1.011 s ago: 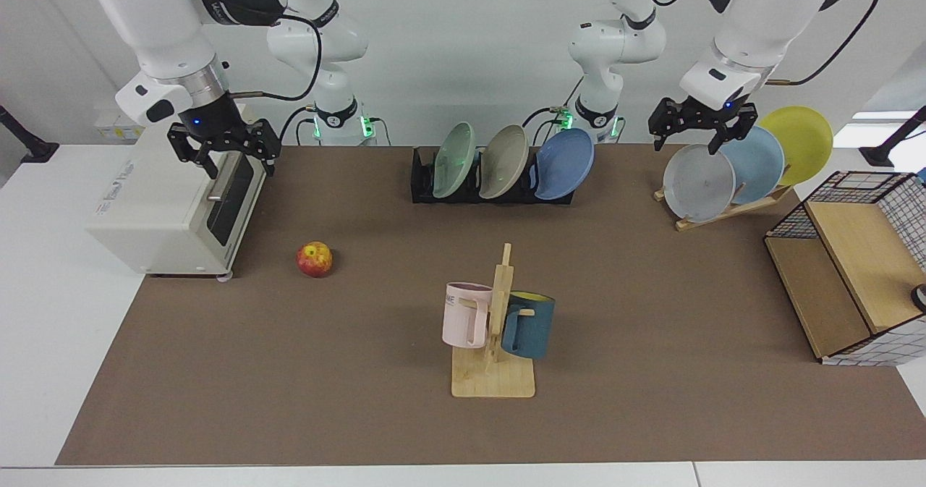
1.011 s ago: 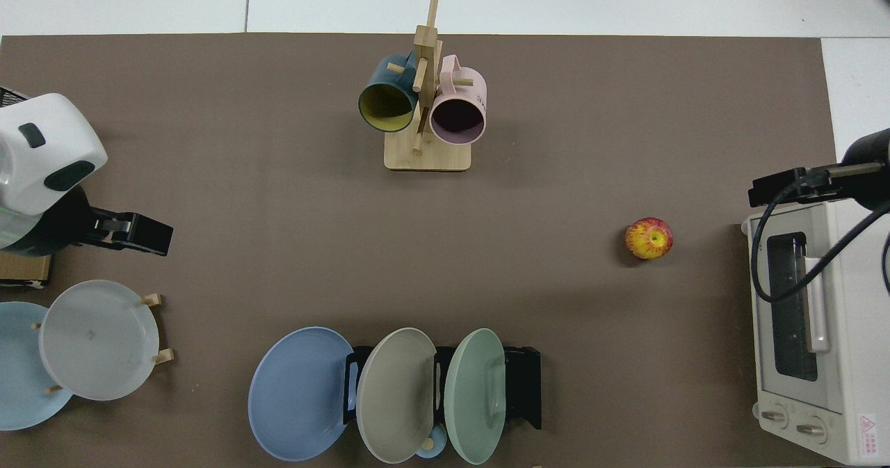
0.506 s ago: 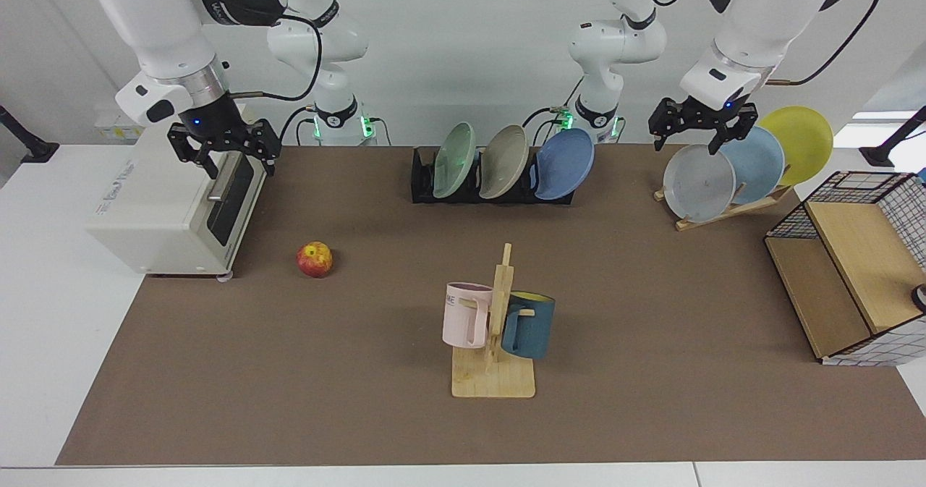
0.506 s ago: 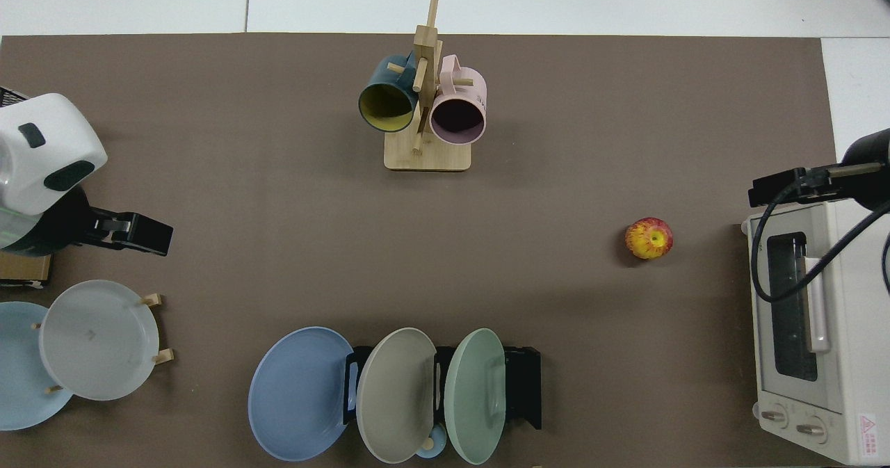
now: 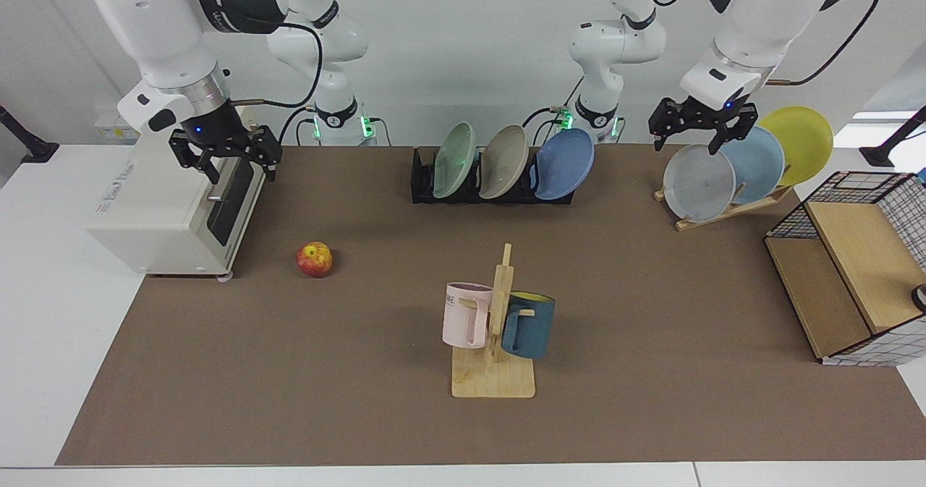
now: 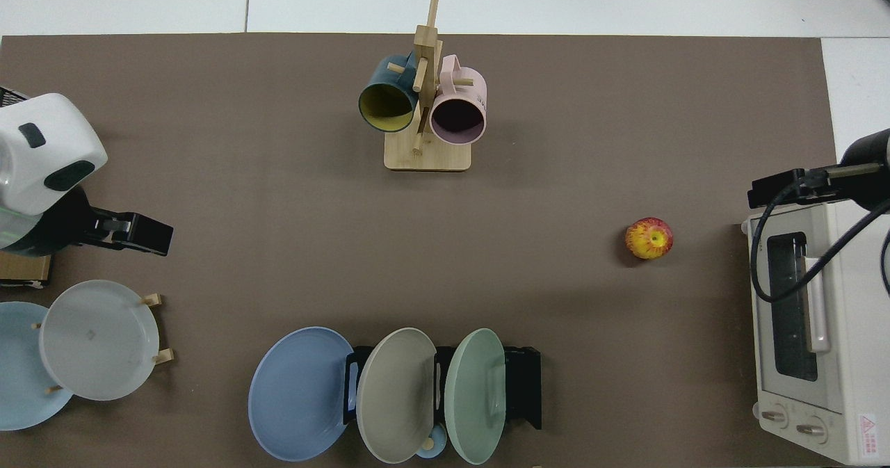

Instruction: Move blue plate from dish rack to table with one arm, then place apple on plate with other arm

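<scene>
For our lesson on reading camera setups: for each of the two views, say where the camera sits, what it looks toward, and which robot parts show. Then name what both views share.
Facing view: across the table, looking at both arm bases; the right gripper hangs open over the cream toaster oven, the left gripper open above the slanted wooden plate stand.
Top view: overhead, looking straight down; only two arm ends show, at opposite edges.
Shared: the small red-and-yellow apple, the periwinkle-blue plate in the black slotted dish rack, and the wooden mug tree.
</scene>
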Controlling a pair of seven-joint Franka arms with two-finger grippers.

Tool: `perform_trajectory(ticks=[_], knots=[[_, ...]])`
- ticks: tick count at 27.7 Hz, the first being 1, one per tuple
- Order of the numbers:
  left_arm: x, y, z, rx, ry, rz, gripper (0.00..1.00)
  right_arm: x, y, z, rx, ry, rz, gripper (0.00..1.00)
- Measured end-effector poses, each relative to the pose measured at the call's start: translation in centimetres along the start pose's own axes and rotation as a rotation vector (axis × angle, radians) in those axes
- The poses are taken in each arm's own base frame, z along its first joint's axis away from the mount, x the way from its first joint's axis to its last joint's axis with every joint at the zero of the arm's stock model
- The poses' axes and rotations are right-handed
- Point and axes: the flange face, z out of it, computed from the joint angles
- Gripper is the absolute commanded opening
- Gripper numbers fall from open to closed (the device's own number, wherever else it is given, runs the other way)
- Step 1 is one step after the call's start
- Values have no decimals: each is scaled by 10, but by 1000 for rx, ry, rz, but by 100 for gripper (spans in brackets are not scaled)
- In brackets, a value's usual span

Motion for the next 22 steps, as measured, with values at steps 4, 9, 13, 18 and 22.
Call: perform_trajectory(ticks=[4,9,13,18,22], knots=[[0,0,0,0,0,0,100,5,0,2,-1,-1,0,100],[0,0,0,0,0,0,100,7,0,3,-2,-2,0,100],[0,0,0,0,0,0,100,9,-1,5,-2,-5,-2,100],[0,0,0,0,0,0,100,13,-8,12,-2,-16,-13,100],[0,0,0,0,0,0,100,18,-11,19,-3,-23,-18,100]])
